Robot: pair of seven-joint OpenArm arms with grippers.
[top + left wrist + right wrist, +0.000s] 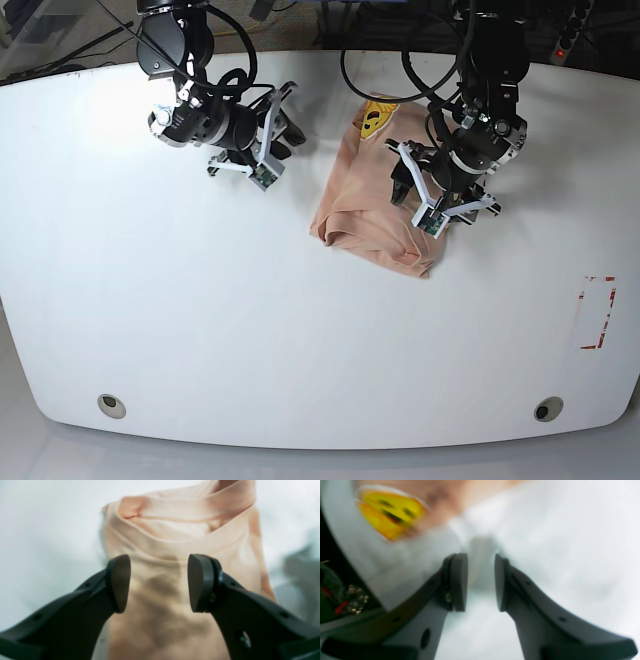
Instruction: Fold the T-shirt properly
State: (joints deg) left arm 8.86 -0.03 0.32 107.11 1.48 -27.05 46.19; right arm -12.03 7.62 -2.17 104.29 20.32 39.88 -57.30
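Observation:
The peach T-shirt [370, 210] lies folded into a compact bundle on the white table [200, 300], right of the middle. Its yellow smiley patch [372, 118] shows at the far end. My left gripper [417, 196] hovers over the bundle's right edge. In the left wrist view the left gripper [158, 582] is open, with the T-shirt [175, 535] below and beyond its fingers and nothing between them. My right gripper [284, 130] is left of the shirt, apart from it. In the right wrist view it [481, 582] is open over bare table, with the blurred smiley patch [391, 512] ahead.
A red-outlined rectangle [598, 312] is marked near the table's right edge. Two round holes [112, 405] [545, 409] sit near the front edge. Cables hang behind the table's back edge, above both arms.

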